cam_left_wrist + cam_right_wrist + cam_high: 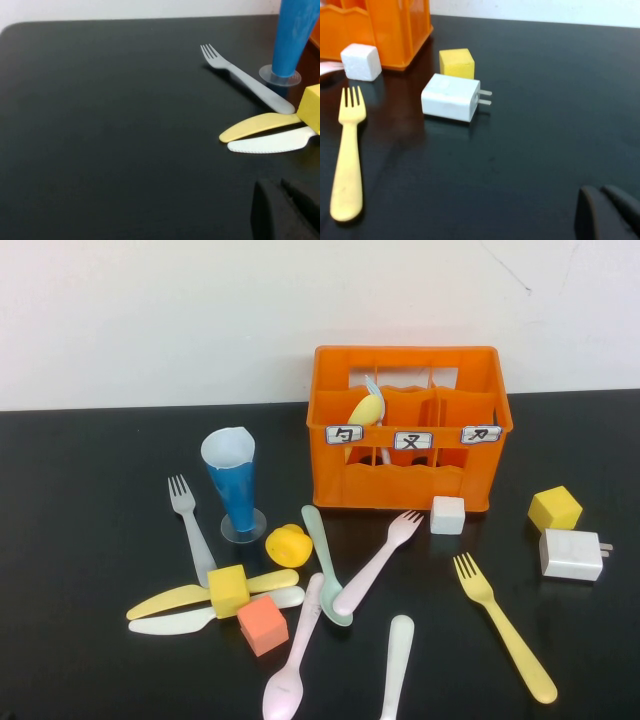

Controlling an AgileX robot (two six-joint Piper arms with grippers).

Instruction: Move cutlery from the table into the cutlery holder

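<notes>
- Behind the black table [80, 540] I see a plain white wall.
- I see the left gripper [285, 210] only as dark finger shapes at the edge of its wrist view, above bare tabletop. It holds nothing, and it is fully shut.
- For the right gripper [607, 212] it is the same: dark finger shapes at the edge of its own view, touching nothing, fully shut.
- Neither gripper appears in the high view.
- At the back, right of the middle, stands the orange cutlery holder [410, 430], with a yellow spoon [366, 408] leaning in its left compartment.
- On the table's left side lies a pale fork [192, 525] next to a blue cup [233, 485].
- Below them a yellow knife [170, 600] and a white knife [175, 621] lie side by side, and a yellow cube [228, 590] sits on them.
- An orange cube [263, 625] and a small yellow lump [289, 544] are near.
- In the middle a mint spoon [325, 565], a pink fork [375, 560] and a pink spoon [295, 655] cross each other; a white handle [397, 665] lies beside them.
- On the right lies a yellow fork [505, 625], near a white charger [572, 555] and a second yellow cube [555, 508].
- A white cube [447, 514] touches the front of the holder.
</notes>
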